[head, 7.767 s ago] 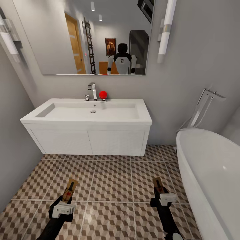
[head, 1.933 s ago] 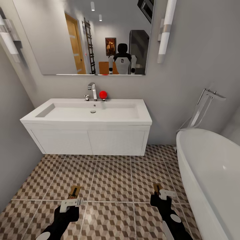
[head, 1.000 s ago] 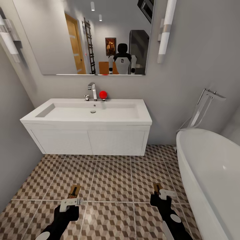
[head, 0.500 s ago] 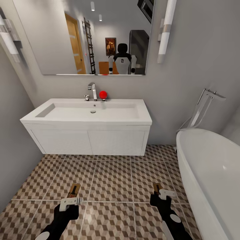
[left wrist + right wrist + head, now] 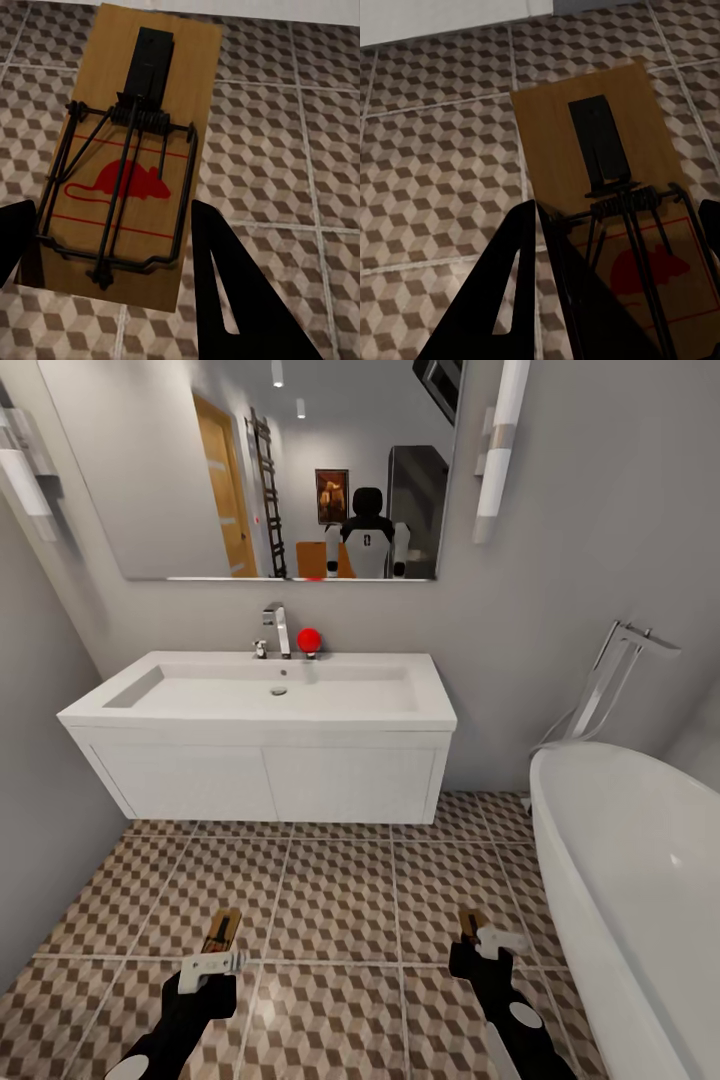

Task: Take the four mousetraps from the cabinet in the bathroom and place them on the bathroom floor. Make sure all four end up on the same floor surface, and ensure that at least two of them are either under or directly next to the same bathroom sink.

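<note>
Nearest to me, 7 o'clock in the head view: left gripper (image 5: 212, 960), fingers spread either side of a trap (image 5: 124, 161) in the wrist view. The board sits between the jaws with a finger against both edges, so it looks held, above the floor (image 5: 340, 900). At 5 o'clock, the right gripper (image 5: 487, 945) is over the second trap (image 5: 615, 195); its near end lies between the dark fingers, and they pinch it, though the wrist view crops one finger at the frame edge. Both traps are held above the cube-pattern tiles, well short of the sink (image 5: 265, 705) at 12 o'clock, with a row of tiles between them and the vanity front. Tub (image 5: 640, 880) at 3 o'clock, close to my right arm. Risks, as I judge them: lowering the left arm at an angle could let the board edge clip the floor and drag or flip the trap. With the right jaws pinching, pulling back takes the trap along. Swinging the right arm outward could hit the tub wall. Bigger worry: these two may not count as next to the sink from here, so I might need to carry them toward 12 o'clock. Mirror (image 5: 270, 470) is farthest, on the wall above.
</note>
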You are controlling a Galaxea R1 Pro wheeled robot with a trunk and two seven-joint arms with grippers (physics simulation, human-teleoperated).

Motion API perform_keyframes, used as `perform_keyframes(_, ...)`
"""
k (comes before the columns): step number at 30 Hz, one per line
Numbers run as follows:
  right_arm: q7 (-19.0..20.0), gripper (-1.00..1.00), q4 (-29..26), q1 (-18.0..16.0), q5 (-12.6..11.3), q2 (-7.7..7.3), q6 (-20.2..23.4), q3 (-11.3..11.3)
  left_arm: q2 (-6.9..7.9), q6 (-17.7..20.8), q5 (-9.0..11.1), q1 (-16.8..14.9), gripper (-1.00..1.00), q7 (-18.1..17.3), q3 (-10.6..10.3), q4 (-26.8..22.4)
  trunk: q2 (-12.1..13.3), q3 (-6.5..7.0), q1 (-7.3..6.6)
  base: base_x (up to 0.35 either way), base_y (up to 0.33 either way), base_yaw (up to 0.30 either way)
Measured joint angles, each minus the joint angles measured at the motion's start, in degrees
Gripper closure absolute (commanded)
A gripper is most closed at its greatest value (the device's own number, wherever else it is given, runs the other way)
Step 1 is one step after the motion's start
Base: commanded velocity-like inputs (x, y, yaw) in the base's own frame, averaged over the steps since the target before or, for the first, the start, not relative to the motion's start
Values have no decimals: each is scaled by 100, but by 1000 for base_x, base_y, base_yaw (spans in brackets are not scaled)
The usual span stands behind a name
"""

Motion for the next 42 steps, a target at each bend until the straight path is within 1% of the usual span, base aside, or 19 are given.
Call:
perform_keyframes(32,0,100,0,0,0,-5,-21,0,-5,-7,0,-2,100,-9,0,0,-1284,-867,703,0,0,0)
perform_keyframes(42,6,100,-109,0,5,-22,-281,-13,-5,-7,0,-4,100,-9,0,0,-1685,-1139,923,0,0,0)
